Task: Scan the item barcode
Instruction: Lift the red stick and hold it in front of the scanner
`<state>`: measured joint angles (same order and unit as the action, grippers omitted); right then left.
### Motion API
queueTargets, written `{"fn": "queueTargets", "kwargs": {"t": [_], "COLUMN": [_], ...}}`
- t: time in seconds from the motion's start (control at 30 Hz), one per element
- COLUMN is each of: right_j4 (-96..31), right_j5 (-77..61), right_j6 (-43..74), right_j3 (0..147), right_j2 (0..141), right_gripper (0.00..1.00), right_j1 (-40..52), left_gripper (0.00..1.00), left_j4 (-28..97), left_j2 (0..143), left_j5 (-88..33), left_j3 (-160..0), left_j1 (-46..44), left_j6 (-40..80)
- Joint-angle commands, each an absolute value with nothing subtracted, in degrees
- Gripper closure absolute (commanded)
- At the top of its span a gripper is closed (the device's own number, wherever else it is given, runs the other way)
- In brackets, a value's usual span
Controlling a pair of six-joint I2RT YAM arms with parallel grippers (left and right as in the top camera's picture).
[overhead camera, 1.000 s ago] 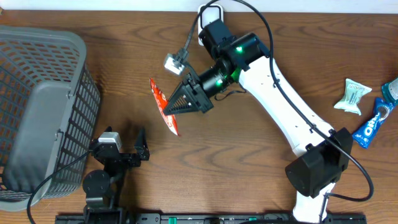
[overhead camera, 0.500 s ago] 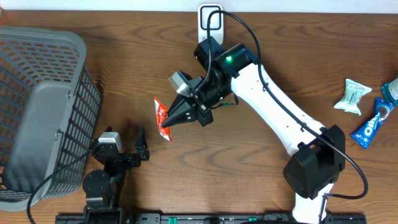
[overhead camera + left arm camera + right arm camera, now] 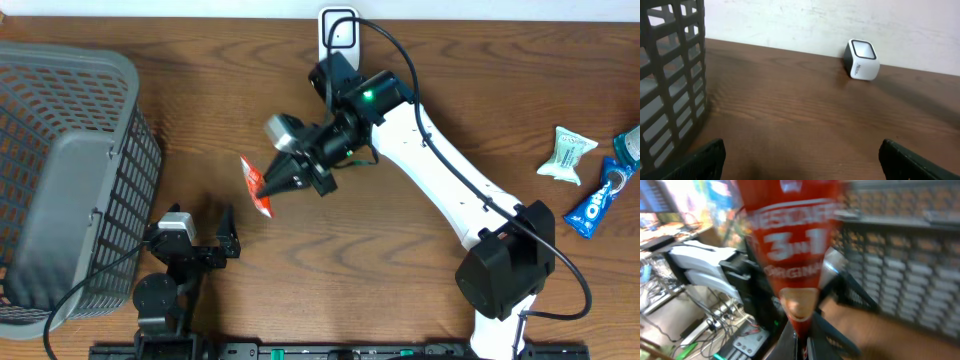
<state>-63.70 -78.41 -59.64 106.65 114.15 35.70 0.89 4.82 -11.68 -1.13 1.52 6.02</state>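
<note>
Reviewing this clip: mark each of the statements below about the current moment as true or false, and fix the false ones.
1. The right gripper is shut on a red sachet. True.
2. The left gripper holds the blue Oreo packet. False: the left gripper is open and empty, and the Oreo packet lies near the right edge of the table.
3. The red sachet lies inside the grey basket. False: it is held over the table, outside the basket.
4. A white scanner stands at the far edge of the table. True.
</note>
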Motion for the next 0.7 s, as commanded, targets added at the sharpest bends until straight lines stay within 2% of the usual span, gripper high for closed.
{"fn": "queueTargets", "kwargs": {"t": [0.0, 0.07, 0.2, 0.4, 0.67], "right_j4": [-53.56, -46.65, -40.84, -38.11, -18.11], "right_j5": [-60.99, -45.04, -33.45, -10.50, -4.14], "right_j6": [-18.20, 4.51, 16.95, 47.86, 63.02], "right_j3": [106.78, 106.78, 106.83, 106.83, 106.83], "right_j2": [114.50, 114.50, 114.48, 114.63, 121.30], "right_gripper": [0.99, 0.99, 0.99, 0.99, 0.98], "right_j1": [35.73, 35.73, 35.22, 32.73, 27.46], "left_gripper": [0.02, 0.02, 0.02, 0.02, 0.02], "left_j4": [2.81, 2.81, 2.81, 2.81, 2.81], "left_j2": [4.80, 4.80, 4.80, 4.80, 4.80], "left_j5": [-12.40, -12.40, -12.40, -12.40, -12.40], "left_j3": [-0.23, -0.23, -0.23, -0.23, -0.23], "left_j1": [1.87, 1.87, 1.87, 1.87, 1.87], "left_j6": [6.31, 6.28, 6.28, 6.28, 6.28]}}
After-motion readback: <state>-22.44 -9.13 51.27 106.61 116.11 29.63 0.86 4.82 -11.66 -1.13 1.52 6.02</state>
